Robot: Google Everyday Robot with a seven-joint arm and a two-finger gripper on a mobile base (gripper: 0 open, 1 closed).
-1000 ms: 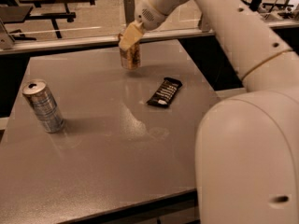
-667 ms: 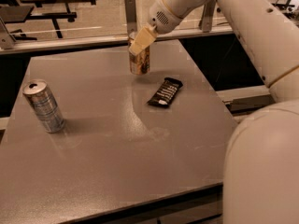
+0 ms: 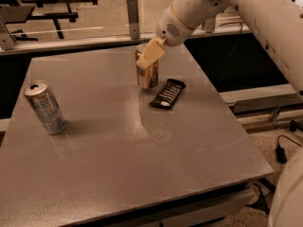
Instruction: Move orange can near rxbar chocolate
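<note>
Orange can [image 3: 147, 74]: upright on the table [image 3: 142, 164], at about 12 o'clock from the table's middle; its base looks set on the surface, though the contact line is dim.
Orange can contents: cannot tell; the top is covered by the gripper.
Silver can [image 3: 45, 107]: upright at 9 o'clock on the table, near the left edge, well apart from everything else.
Silver can contents: a dark spot shows on the lid; what is inside cannot be seen.
Chocolate bar [image 3: 167, 93]: a flat black wrapper lying at about 4 o'clock from the orange can, just beside it, with its long axis running toward 1 o'clock. A thin strip of table seems to show between its far end and the can's base.
Gripper [image 3: 146, 58]: at the upper part of the orange can, coming in from 1 o'clock and opening at the can.
Finger [image 3: 151, 53]: one pale finger lies slanted across the can's near side and rim; the other is hidden behind the can.
Arm [image 3: 227, 4]: white, reaching down from the upper right; cut off by the top and right edges.
Lower right corner: a pale rounded part of the robot, mostly out of view.
Post [image 3: 133, 17]: a grey upright beyond the table's far edge, at 12 o'clock.
Lettering: the print on the bar and both cans is too small to read.
</note>
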